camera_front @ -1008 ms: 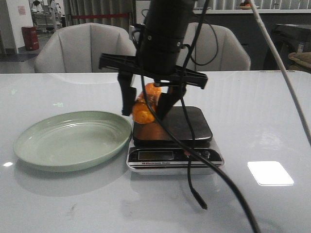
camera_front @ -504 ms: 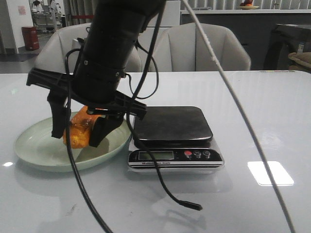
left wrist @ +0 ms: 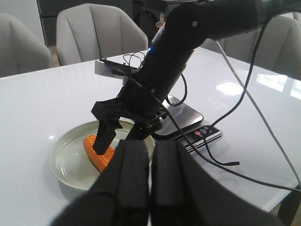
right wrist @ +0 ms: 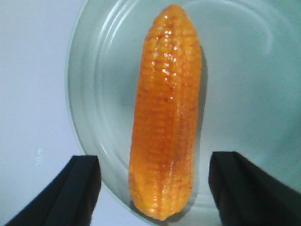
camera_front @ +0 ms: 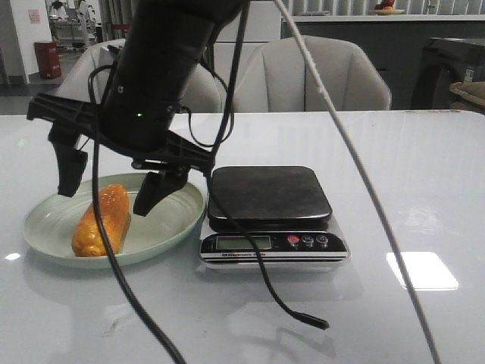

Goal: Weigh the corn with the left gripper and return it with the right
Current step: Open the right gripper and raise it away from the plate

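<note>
The corn, an orange-yellow cob, lies on the green plate at the table's left. My right gripper hangs just above it, open, one finger on each side of the cob and not touching it. In the right wrist view the corn lies lengthwise on the plate between the spread fingers of the gripper. My left gripper is shut and empty, held back from the plate; it sees the corn and the right gripper. It is out of the front view.
A black-topped kitchen scale stands right of the plate, its platform bare; it also shows in the left wrist view. Black cables from the arm trail over the table in front of the scale. Grey chairs stand behind the table.
My right gripper carried the corn left from above the scale to the plate, then opened. The corn now lies free on the plate.
</note>
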`<move>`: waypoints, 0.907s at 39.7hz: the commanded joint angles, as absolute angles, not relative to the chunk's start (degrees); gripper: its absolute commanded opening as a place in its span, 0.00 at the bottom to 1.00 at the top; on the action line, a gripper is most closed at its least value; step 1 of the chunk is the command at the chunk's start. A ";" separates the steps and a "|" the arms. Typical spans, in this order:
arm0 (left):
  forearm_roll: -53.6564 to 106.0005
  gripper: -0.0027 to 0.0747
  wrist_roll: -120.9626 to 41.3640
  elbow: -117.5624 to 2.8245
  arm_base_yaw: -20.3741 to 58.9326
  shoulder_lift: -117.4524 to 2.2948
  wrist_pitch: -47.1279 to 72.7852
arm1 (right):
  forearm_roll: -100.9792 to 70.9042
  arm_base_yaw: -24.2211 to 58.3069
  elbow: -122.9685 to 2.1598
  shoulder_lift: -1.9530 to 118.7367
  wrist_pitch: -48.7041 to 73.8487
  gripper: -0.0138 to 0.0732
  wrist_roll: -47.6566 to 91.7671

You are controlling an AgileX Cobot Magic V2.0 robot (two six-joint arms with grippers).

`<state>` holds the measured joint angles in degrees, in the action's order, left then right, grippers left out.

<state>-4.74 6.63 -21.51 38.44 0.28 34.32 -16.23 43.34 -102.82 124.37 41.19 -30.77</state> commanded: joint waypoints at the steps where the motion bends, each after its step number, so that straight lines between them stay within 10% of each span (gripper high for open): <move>1: -4.92 0.18 6.61 -22.90 38.72 1.53 29.76 | -15.77 41.85 -104.97 117.15 40.84 0.83 -29.15; 36: -4.92 0.18 6.61 -22.90 38.72 1.53 29.76 | -7.67 26.47 -65.74 76.04 36.27 0.83 -9.16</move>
<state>-4.74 6.63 -21.51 38.44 0.28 34.32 -7.89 27.93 -68.33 83.18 42.21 -10.04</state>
